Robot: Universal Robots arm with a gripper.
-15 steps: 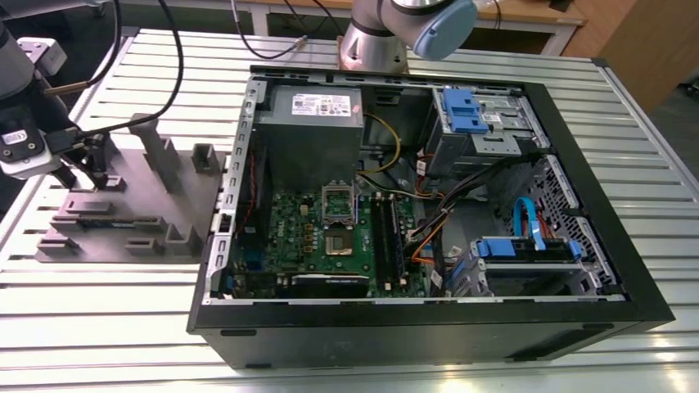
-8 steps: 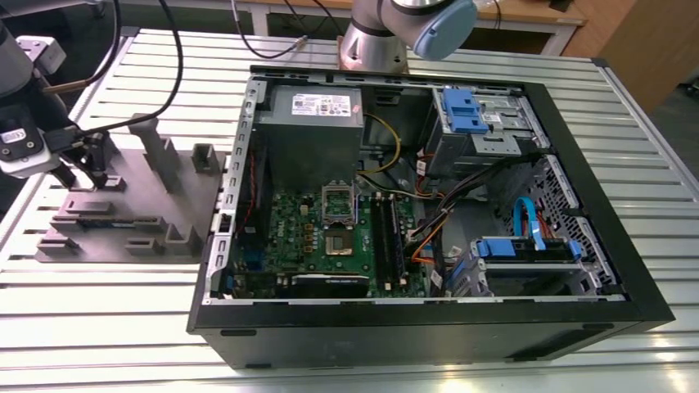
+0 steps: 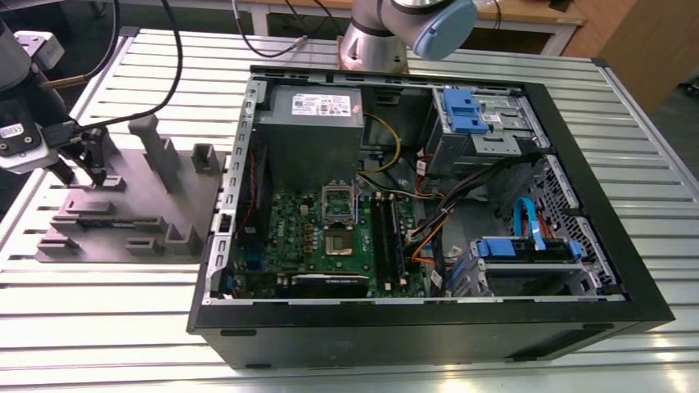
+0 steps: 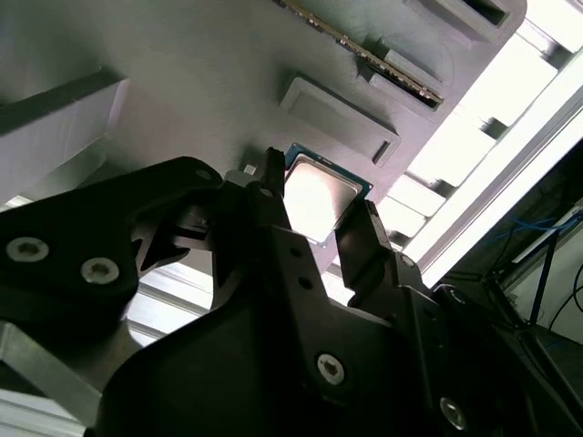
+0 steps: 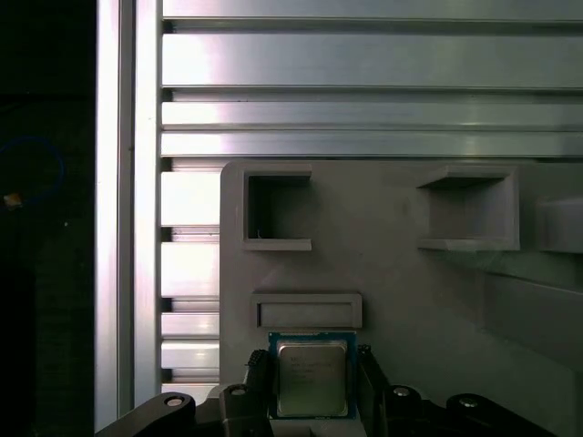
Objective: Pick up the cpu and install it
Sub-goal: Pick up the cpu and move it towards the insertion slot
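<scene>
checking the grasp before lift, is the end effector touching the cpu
Cannot tell. In both wrist views the end effector straddles the cpu, but neither shows plain contact or a gap at its edges.

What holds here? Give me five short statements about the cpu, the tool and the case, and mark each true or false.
1. The cpu lies on the grey fixture. True.
2. The tool is inside the computer case. False: it is at the fixture, on the exterior view's left of the case.
3. The case is open, with the motherboard showing. True.
4. The cpu sits in the motherboard's socket. False: it is on the fixture, at the tool.
5. The power supply lies on the table beside the case. False: it is inside the case.
</scene>
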